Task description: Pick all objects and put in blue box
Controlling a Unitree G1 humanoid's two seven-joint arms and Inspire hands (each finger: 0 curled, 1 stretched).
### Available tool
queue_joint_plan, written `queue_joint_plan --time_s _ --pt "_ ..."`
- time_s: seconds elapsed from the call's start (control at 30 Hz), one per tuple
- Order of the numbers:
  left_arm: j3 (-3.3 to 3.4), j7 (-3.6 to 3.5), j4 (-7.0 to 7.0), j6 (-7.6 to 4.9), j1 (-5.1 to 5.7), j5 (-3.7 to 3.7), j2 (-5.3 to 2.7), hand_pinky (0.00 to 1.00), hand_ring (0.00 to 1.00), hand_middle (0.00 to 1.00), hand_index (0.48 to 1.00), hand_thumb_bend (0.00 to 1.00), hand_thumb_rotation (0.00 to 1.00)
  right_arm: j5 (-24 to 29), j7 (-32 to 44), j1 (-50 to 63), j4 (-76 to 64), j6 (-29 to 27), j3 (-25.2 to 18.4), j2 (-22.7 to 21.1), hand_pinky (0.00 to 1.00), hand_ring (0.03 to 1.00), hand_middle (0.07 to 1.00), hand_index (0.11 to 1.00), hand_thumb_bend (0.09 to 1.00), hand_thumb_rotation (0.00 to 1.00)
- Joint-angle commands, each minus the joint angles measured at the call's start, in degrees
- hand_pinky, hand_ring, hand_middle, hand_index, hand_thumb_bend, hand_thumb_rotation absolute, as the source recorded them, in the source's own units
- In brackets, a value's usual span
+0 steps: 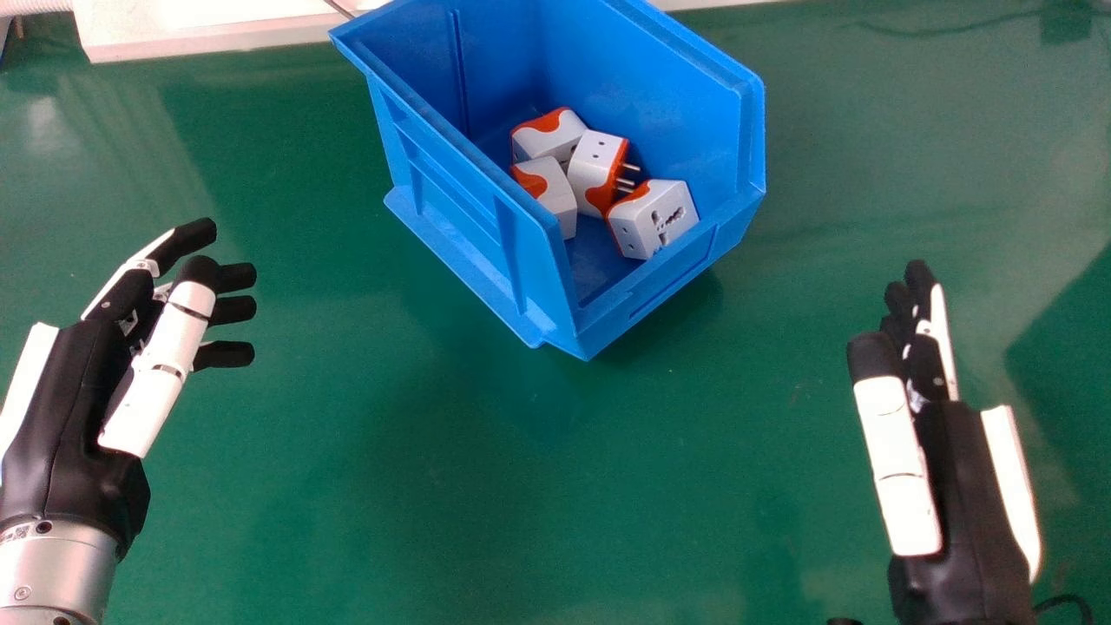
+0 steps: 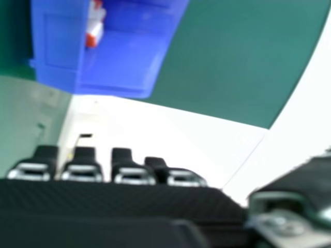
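right hand (image 1: 894,473) and left hand (image 1: 156,373), the right with fingers opened out, the left with fingers curled, are nearest in the head view; beyond, four adapters (image 1: 594,161) lie inside the blue box (image 1: 447,187) on the green surface (image 1: 486,486).

right hand view: straight fingers, adapters partly visible in the box.

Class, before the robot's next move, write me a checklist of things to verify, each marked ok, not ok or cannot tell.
1. Four plug adapters lie inside the blue box: ok.
2. Box stands upright on the green table: ok.
3. Left robot hand curled, holding nothing: ok.
4. Right robot hand open, holding nothing: ok.
5. Both hands apart from the box: ok.
6. No objects left to pick beyond the views: cannot tell.
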Motion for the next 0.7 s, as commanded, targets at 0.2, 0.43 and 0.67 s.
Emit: queue_joint_plan --time_s 0.2,0.43,0.67 --pt "0.74 -0.23 -0.21 -1.30 0.01 -0.37 1.01 0.64 0.74 0.77 0.851 0.37 0.74 3.99 2.63 1.08 -3.04 -1.04 -1.11 1.17 1.00 1.000 1.000 1.000 0.444 1.00" --pt "0.66 0.00 -0.22 -0.67 -0.16 -0.31 1.23 0.64 0.75 0.77 0.853 0.35 0.74 9.57 4.56 0.85 -3.51 -0.93 -2.20 2.90 1.00 1.000 1.000 1.000 0.482 1.00" --pt "0.39 0.21 -0.47 0.02 -0.37 -0.35 1.43 0.64 0.75 0.77 0.856 0.34 0.74 12.01 4.76 0.75 -4.88 0.62 -2.92 4.12 0.97 1.000 1.000 1.000 0.589 1.00"
